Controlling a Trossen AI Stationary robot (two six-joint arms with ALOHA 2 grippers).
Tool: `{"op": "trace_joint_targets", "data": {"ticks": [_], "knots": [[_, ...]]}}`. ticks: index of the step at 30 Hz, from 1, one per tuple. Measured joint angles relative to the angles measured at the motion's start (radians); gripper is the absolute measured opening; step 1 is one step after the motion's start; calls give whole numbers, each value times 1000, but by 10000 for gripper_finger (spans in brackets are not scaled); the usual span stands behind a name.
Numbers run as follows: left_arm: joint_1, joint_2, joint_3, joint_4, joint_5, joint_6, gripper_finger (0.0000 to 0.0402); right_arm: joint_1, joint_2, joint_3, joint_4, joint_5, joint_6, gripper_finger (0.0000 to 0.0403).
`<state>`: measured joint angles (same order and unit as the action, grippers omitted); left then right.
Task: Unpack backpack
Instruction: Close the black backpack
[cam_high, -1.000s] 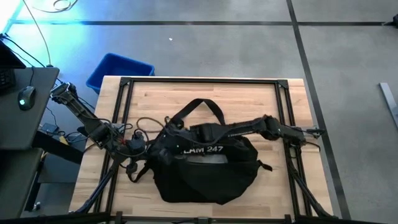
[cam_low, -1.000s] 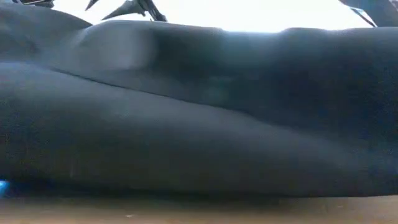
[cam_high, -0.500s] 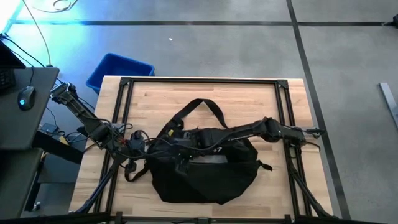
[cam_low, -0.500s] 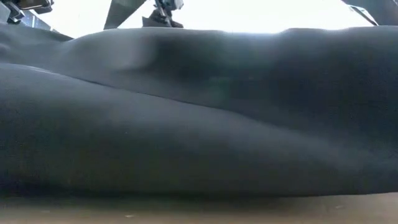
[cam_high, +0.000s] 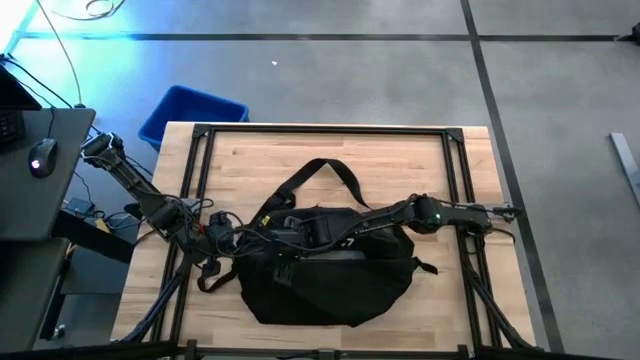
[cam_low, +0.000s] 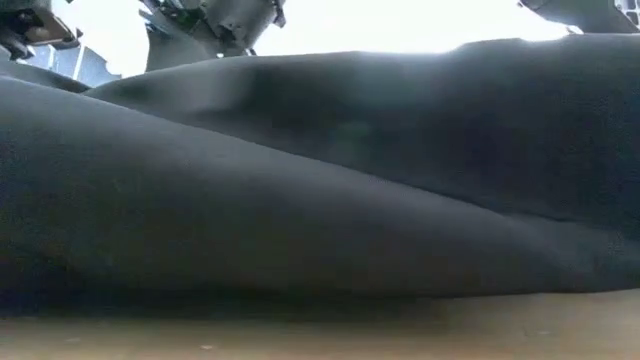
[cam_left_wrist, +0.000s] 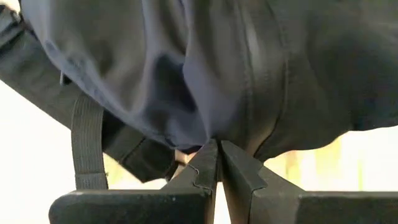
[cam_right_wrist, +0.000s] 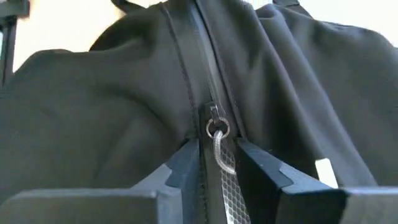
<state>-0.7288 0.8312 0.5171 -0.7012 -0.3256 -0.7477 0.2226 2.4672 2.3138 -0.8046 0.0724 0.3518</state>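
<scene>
The backpack (cam_high: 330, 275) lies flat on the table (cam_high: 390, 165), its long axis running left to right, carry strap toward the far edge. The left end effector (cam_left_wrist: 217, 149) is clenched on fabric at the bag's left end. The right end effector (cam_right_wrist: 217, 152) is closing around the zipper pull (cam_right_wrist: 224, 155) on top.

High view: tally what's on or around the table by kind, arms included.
Backpack: 1
Robot arms, left claw and right claw both at the backpack: 2
Blue bin on the floor beside the table: 1
Mouse on the side desk: 1
Total: 5
</scene>
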Motion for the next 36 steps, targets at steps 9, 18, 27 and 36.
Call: {"op": "trace_joint_targets", "data": {"ticks": [9,18,27,36], "knots": [[0,0,-34,77,2,-18,0,0,58,0,18,31,-34,81],[2,2,-53,66,-27,-65,0,10,86,1,-24,29,-29,10],[2,11,-201,60,12,-245,0,56,21,35,-128,91,40,0],[2,8,-262,57,45,-273,0,105,-49,35,-198,158,126,0]]}}
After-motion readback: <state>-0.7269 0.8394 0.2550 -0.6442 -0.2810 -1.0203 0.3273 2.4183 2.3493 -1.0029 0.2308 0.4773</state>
